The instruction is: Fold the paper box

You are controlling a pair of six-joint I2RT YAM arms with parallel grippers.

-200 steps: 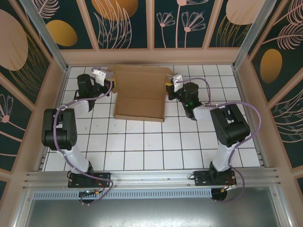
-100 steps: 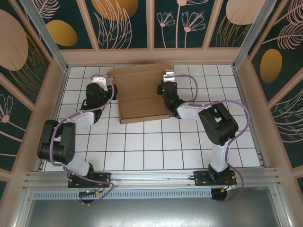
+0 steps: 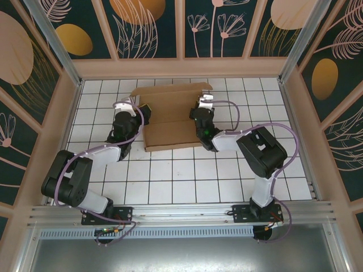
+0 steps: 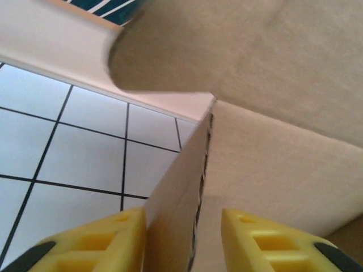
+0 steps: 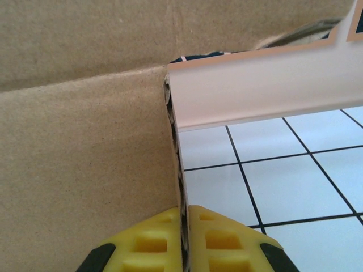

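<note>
The paper box [image 3: 170, 116] lay in the upper middle of the overhead view, on the white gridded table [image 3: 170, 170] near the back wall. It was open, with its base flat. Its rear panel reached towards the top of the frame and a raised side wall ran down each flank. I had one hand on each of those walls.

My left gripper [image 3: 140, 115] sat at the box's left edge. In my left wrist view the left side wall [image 4: 178, 187] rose from the bottom centre of the frame, edge on, between my two yellow fingers [image 4: 108, 241]. The finger at lower left lay right against the cardboard. The one at lower right stood off it with a clear gap, so that hand was parted and not clamped. White tiles filled the left of that frame, and brown panel filled the right and top.

My right gripper [image 3: 197, 116] was at the box's right edge. In my right wrist view its yellow fingers [image 5: 150, 241] met at the bottom centre, pressed together on the thin corrugated edge of the right side wall [image 5: 177, 164], gripping it. Brown cardboard covered the left and top of that frame, with tiles at lower right.
</note>
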